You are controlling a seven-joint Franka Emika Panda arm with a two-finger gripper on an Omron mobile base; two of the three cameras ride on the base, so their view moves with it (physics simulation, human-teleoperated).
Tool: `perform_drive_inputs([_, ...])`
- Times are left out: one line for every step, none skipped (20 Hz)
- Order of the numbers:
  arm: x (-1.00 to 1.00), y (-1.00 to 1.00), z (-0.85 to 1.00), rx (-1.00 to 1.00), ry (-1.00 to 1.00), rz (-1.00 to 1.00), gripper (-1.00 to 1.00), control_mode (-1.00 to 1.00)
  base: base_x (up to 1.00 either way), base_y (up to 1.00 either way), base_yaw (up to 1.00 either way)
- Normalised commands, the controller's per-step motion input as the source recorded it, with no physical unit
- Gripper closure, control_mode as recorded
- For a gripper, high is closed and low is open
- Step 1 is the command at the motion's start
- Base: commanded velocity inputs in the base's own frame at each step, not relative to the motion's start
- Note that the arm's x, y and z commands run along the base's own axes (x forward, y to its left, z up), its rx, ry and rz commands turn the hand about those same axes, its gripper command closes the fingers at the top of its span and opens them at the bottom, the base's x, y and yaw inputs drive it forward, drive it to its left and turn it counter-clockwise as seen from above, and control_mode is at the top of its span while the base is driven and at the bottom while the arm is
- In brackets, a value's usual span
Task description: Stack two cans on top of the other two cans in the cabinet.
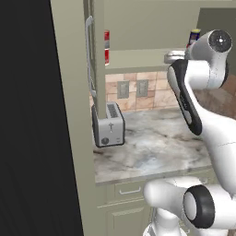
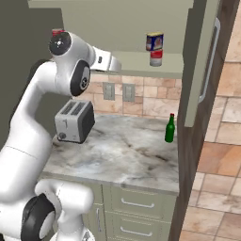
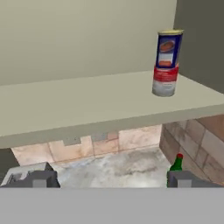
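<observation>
On the cabinet shelf: two stacks stand, one at each end.
Right stack: dark blue tin point(image 3: 168, 48) with a yellow rim sits upright on a red-and-grey can point(image 3: 165, 81), near the shelf's right end, close to the cabinet's inner side wall; the base view from the right shows the same pair, tin point(image 2: 155, 41) over can point(image 2: 156, 58).
Left stack: in the left base view a red-topped grey can point(image 1: 106, 40) rests on a red can point(image 1: 106, 56), partly hidden behind the cabinet's frame.
Cabinet: beige-grey wall cabinet point(image 3: 78, 105) with a flat shelf; open door point(image 2: 203, 61) carries a long vertical silver bar handle point(image 2: 209, 59).
Gripper: gripper point(image 3: 111, 179) is spread wide and holds nothing; its dark tips sit low in the hand view, in front of and below the shelf's front edge, well apart from the right stack.
Counter: marble counter point(image 2: 122, 150) below carries a silver toaster point(image 2: 74, 121) to the left and a green bottle point(image 2: 170, 128) to the right, upright.
</observation>
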Motion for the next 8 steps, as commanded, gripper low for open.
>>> perform_drive_inputs([-0.55,0.47,-0.23,0.0,0.04,0.21,-1.0,-1.0,0.0,0.0,0.0])
perform_drive_inputs([-0.56,0.47,-0.23,0.0,0.04,0.21,-1.0,-1.0,0.0,0.0,0.0])
perform_drive_inputs([-0.57,0.45,-0.24,0.0,0.02,0.21,-1.0,-1.0,0.0,0.0,0.0])
perform_drive_inputs([-0.58,0.44,-0.26,0.0,0.01,0.19,-1.0,-1.0,0.0,0.0,0.0])
perform_drive_inputs([-0.55,0.42,-0.29,0.0,0.0,0.16,-1.0,-1.0,0.0,0.0,0.0])
perform_drive_inputs([-0.54,0.4,-0.31,0.0,0.0,0.16,-1.0,-1.0,0.0,0.0,0.0])
perform_drive_inputs([-0.48,0.38,-0.34,0.0,0.0,0.17,-1.0,-1.0,0.0,0.0,0.0])
perform_drive_inputs([-0.42,0.35,-0.37,0.0,0.05,0.13,-1.0,-1.0,0.0,0.0,0.0])
